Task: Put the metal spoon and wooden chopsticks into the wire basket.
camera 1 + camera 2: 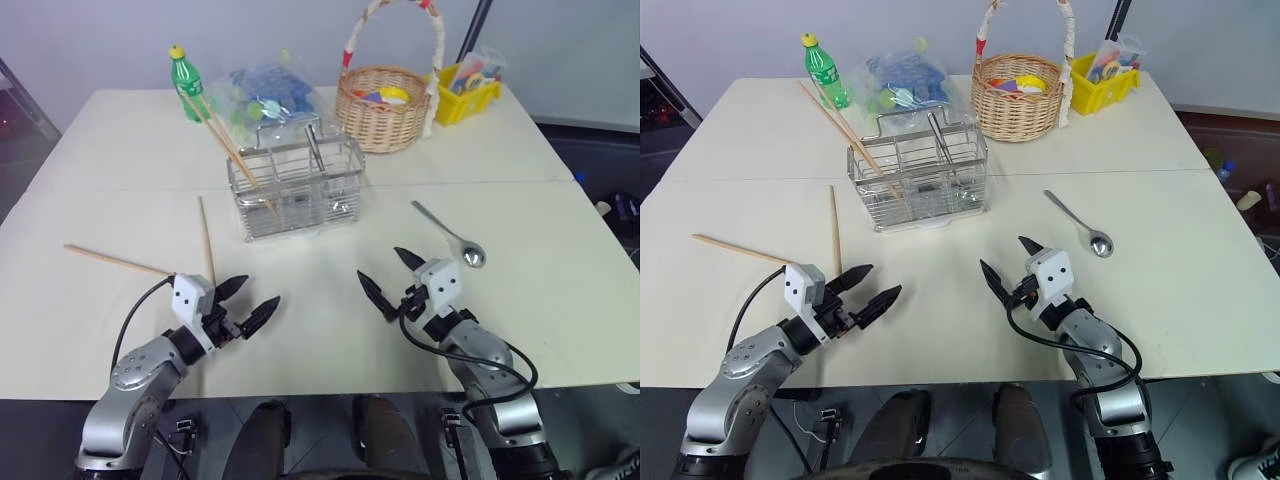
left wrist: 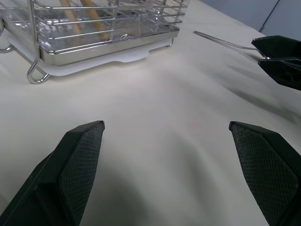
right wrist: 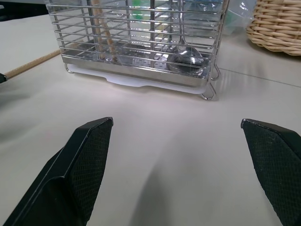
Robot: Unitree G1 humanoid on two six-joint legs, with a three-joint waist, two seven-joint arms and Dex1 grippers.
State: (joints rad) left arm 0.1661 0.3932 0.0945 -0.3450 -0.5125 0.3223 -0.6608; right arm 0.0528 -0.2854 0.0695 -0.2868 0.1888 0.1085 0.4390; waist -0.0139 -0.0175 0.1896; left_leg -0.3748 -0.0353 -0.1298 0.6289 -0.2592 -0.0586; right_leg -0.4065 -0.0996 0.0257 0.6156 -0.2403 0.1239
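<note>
Black claws [image 1: 249,302] [image 1: 389,277] wide apart, both empty

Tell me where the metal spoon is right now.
In the left eye view the metal spoon lies flat on the table, right of the wire basket, just beyond the open right gripper.

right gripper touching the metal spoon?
Apart. Left eye view shows bare table between the open right gripper and the metal spoon.

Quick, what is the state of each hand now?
Left hand: open, holding nothing.
Right hand: open, holding nothing.
</note>
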